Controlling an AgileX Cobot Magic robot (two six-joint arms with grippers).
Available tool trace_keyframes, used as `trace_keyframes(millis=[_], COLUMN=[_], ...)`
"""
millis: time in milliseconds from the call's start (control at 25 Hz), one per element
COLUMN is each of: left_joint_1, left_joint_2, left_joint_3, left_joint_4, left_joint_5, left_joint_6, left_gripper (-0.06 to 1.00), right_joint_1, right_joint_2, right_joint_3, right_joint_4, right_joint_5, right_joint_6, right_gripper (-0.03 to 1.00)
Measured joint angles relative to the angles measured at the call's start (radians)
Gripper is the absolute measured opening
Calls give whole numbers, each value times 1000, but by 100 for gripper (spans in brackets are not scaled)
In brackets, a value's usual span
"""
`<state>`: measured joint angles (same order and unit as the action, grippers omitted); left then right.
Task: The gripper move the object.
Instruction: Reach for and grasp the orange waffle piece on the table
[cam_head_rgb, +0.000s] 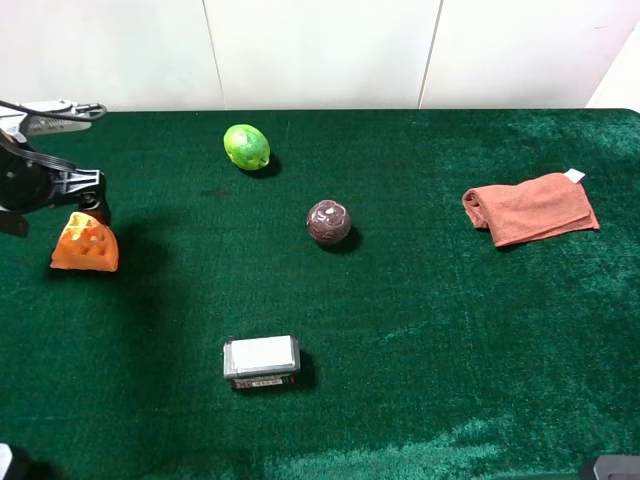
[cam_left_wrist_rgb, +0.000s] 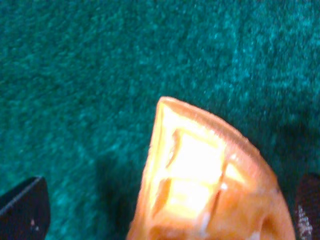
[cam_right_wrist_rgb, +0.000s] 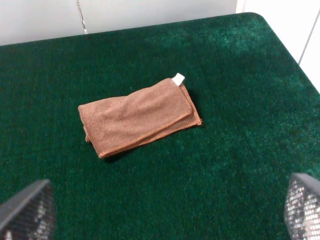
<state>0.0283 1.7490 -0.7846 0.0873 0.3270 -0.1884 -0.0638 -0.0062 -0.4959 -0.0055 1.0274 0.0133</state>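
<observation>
Left claw (cam_left_wrist_rgb: 165, 207) of mine hangs open over the far left of the tabletop (cam_head_rgb: 420, 330). Its two black fingers (cam_left_wrist_rgb: 22, 212) are spread wide, one on each side of the toy waffle (cam_left_wrist_rgb: 210, 185). The wrist view is blurred. One finger stands clear of the waffle with green cloth showing between them. The other is right against its orange edge, and I cannot tell whether it touches. I am gripping nothing.

From the high camera, the toy waffle (cam_head_rgb: 85, 243) rests on the tabletop near the left border, about halfway between the front and the back. Its yellow-orange grid face is turned up, and my dark arm is just behind it.

A green lime (cam_head_rgb: 246, 146) lies further right and nearer the white wall (cam_head_rgb: 320, 50). A dark maroon ball (cam_head_rgb: 328, 221) sits to the right of the lime and closer to the front, around the middle of the tabletop. Both are well apart from the waffle. A small grey box (cam_head_rgb: 261, 360) with a white top lies toward the front, below the ball and slightly left of it.

My right claw (cam_right_wrist_rgb: 165, 207) is also open and empty, its mesh-faced fingers (cam_right_wrist_rgb: 27, 212) wide apart above bare green cloth. Ahead of it lies a folded brown cloth (cam_right_wrist_rgb: 137, 117) with a small white tag (cam_right_wrist_rgb: 178, 78) at one corner. In the high view it is on the right of the tabletop, far from everything else.
</observation>
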Motion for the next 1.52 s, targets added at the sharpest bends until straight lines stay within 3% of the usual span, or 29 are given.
trace_keyframes(millis=[240,1000,1120,1320,1520], left_joint_1=[-2,-21,-21,-21,-21], left_joint_2=[54,89,89,89,89], left_joint_3=[0,0,0,0,0], left_joint_4=[-21,-116,-116,-116,-117], left_joint_5=[-58,-42,-22,-20,-19], left_joint_6=[1,1,1,0,0], left_gripper=[99,99,93,68,67], right_joint_1=[0,0,0,0,0], right_joint_2=[0,0,0,0,0], right_joint_3=[0,0,0,0,0], right_joint_4=[0,0,0,0,0], right_joint_5=[0,0,0,0,0], right_joint_6=[0,0,0,0,0], right_gripper=[70,70,70,70,70])
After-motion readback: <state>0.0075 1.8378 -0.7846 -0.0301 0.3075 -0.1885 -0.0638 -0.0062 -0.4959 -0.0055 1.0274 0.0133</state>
